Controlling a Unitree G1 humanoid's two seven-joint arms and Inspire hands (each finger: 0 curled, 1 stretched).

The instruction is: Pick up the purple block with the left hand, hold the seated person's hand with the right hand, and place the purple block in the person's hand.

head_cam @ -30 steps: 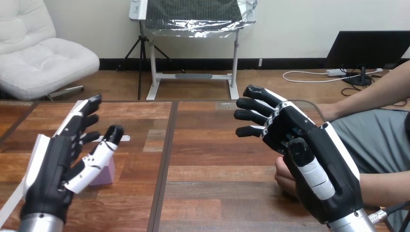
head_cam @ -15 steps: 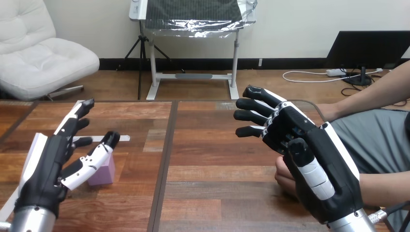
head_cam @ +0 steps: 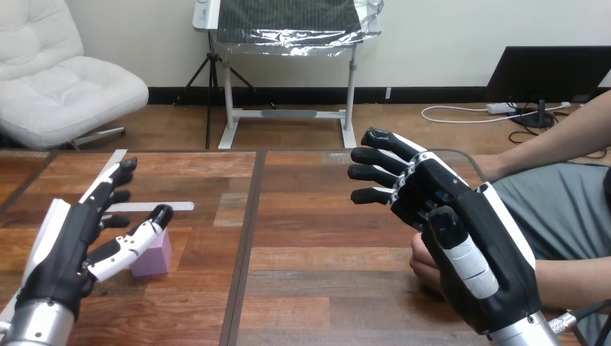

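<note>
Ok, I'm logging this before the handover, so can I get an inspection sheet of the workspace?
Surface: table, wooden planks with a dark seam.
Job's things: purple block standing on the table, not lifted; person's hand low at the table's right.
Clutter: white strip lying behind the block.
Hands: left hand open beside the block, thumb by its top, contact unclear; right hand open, fingers straight, over the person's hand, contact unclear.
Cables: nothing seen on the table.
Surroundings: person's forearm coming in from the right.
</note>
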